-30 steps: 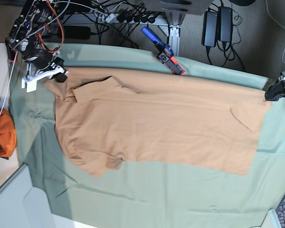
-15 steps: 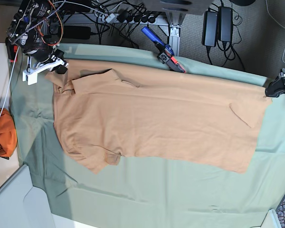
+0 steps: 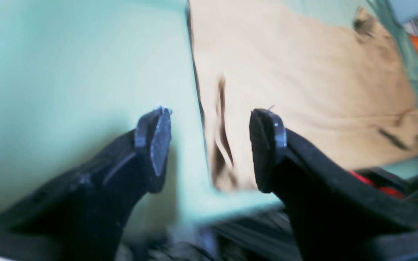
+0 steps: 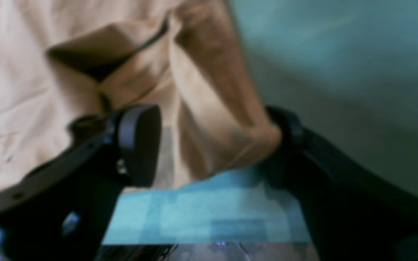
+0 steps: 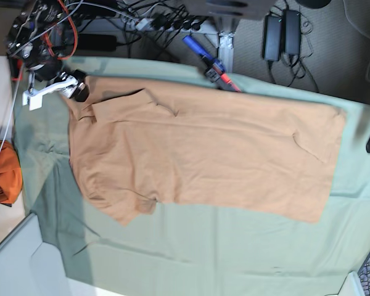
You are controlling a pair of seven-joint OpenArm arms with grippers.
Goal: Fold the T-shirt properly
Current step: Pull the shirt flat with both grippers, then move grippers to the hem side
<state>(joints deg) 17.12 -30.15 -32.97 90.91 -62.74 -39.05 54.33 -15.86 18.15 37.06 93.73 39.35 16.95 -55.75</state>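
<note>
The right gripper (image 4: 212, 145) stands at the table's far left corner, jaws apart around a bunched fold, seemingly a sleeve, of the plain tan short-sleeved cotton T-shirt (image 5: 203, 154). The left gripper (image 3: 209, 145) hangs spread and empty over the shirt's right edge. The shirt lies flat across the pale green cloth (image 5: 234, 253).

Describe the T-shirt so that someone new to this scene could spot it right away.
Start at the big pale green cloth that covers the table. The T-shirt lies spread flat across its middle, with a sleeve at the right claw. It is plain tan and flat, whereas the orange bundle off the cloth's edge is darker, brighter and bunched up.
</note>
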